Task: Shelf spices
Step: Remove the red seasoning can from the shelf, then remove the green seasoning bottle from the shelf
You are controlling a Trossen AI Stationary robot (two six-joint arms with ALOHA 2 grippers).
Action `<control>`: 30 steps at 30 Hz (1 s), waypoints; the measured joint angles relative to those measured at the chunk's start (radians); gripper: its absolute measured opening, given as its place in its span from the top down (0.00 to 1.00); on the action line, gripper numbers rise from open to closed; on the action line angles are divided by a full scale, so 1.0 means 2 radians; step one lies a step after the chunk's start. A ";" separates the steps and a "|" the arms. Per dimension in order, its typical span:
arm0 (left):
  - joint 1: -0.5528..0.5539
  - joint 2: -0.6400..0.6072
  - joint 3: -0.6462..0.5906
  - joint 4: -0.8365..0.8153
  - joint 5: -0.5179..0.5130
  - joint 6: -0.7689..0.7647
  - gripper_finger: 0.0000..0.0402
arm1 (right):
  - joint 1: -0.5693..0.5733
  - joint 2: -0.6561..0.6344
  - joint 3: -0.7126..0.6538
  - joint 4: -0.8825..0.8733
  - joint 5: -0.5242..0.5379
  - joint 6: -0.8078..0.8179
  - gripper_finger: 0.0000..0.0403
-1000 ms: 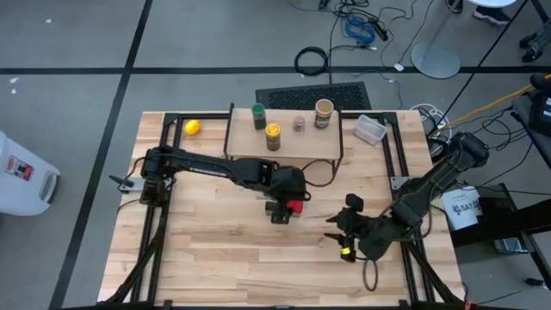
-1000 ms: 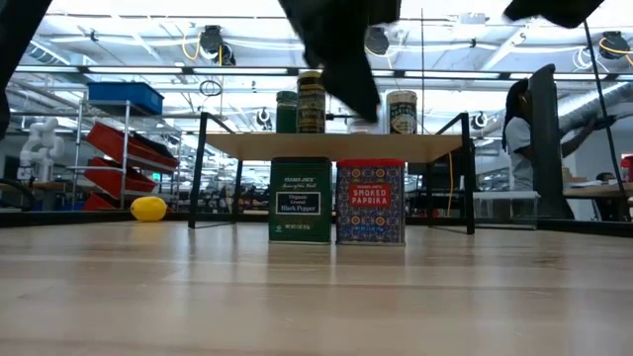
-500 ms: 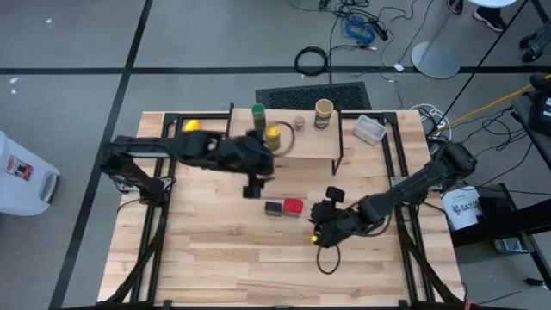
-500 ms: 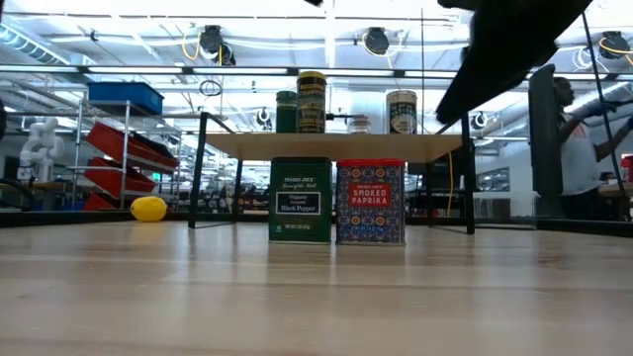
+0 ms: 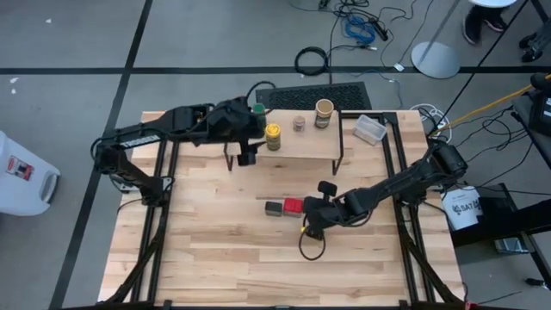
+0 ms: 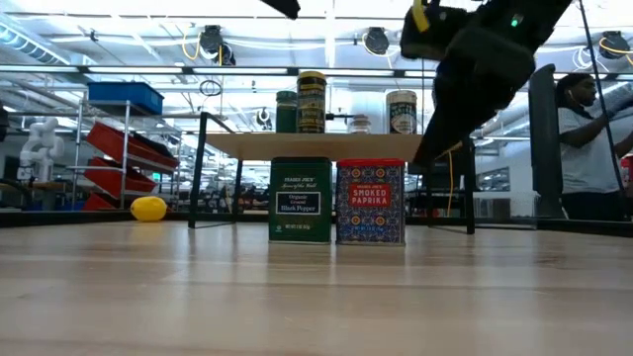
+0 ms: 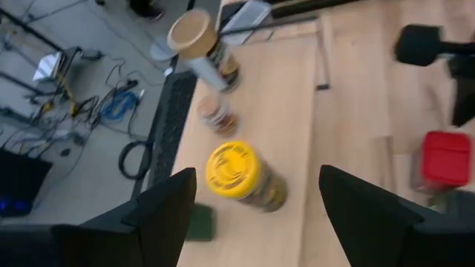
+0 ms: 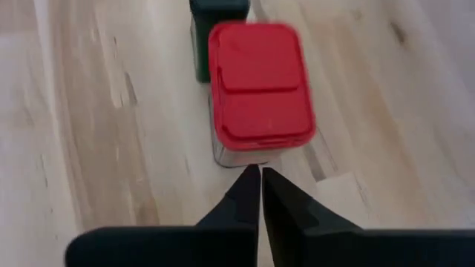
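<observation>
— How many containers stood on the shelf (image 5: 301, 145)?

— Four: one green-lidded jar (image 5: 258, 110), one yellow-lidded jar (image 5: 273, 132), one tiny brownish jar (image 5: 299, 123) and one tan round-topped jar (image 5: 324, 109).

— And down on the table (image 5: 215, 250)?

— Two tins side by side, one dark rectangular box (image 5: 275, 207) and one red square tin (image 5: 294, 206). That made six spice containers in all.

— Anything else?

— One yellow ball (image 6: 149, 208), one clear plastic tub (image 5: 370, 129), and two arms, each with one gripper.
</observation>
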 joint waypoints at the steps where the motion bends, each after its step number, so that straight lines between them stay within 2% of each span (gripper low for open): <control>1: 0.008 0.000 -0.003 0.000 0.001 0.000 0.27 | -0.004 0.006 0.000 0.000 -0.004 -0.001 0.99; 10: 0.051 0.000 -0.019 0.003 0.036 0.001 0.27 | -0.031 0.045 0.000 0.035 -0.014 -0.029 1.00; 16: 0.062 0.000 -0.019 0.003 0.039 0.005 0.27 | -0.045 0.050 0.000 0.062 -0.031 -0.046 1.00; 24: 0.081 0.000 -0.019 0.005 0.039 0.034 0.27 | -0.049 0.040 0.000 0.024 -0.030 -0.034 1.00; 30: 0.106 0.000 -0.020 0.023 0.041 0.056 0.27 | -0.048 -0.003 0.000 -0.030 -0.054 -0.006 1.00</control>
